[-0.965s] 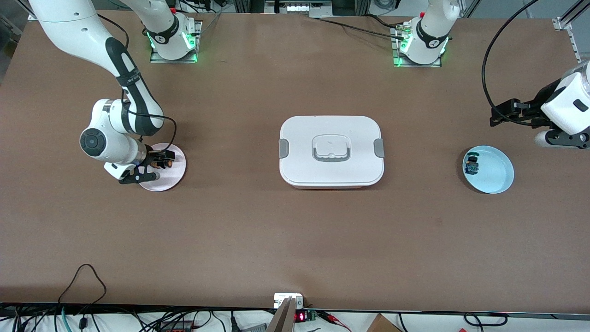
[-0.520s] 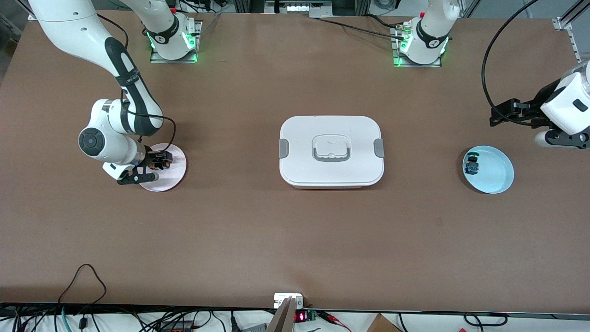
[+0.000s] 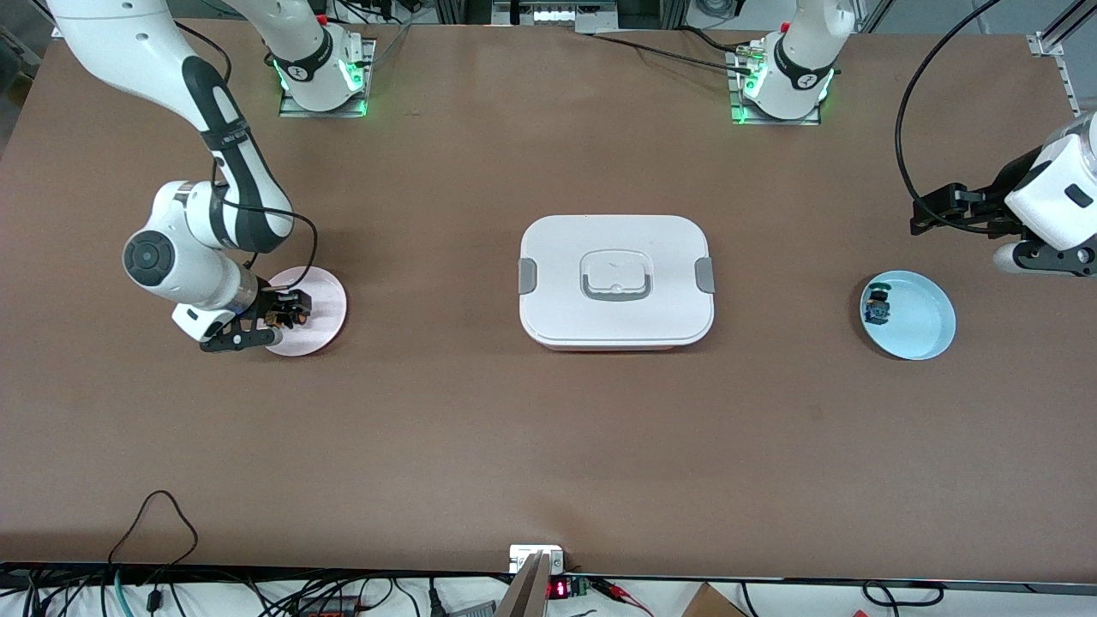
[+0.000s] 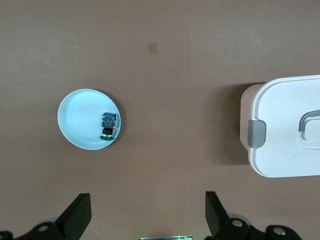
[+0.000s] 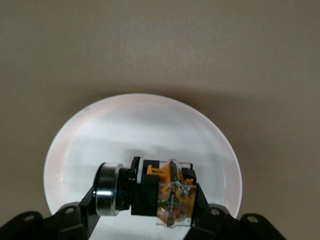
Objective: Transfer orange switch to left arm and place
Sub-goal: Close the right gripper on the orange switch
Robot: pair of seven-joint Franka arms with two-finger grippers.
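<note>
Right end effector [image 3: 278, 319] grips orange switch [image 5: 162, 192] over pink plate [image 3: 324, 321]; left end effector [image 4: 145, 217] waits, spread wide.

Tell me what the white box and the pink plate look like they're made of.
The box looks like smooth, slightly glossy plastic: rounded moulded corners, grey clips on its sides, a recessed handle in the lid. The pink plate, under the right pincer holding the orange switch, has a soft sheen; plastic or glazed ceramic, I can't tell which.
</note>
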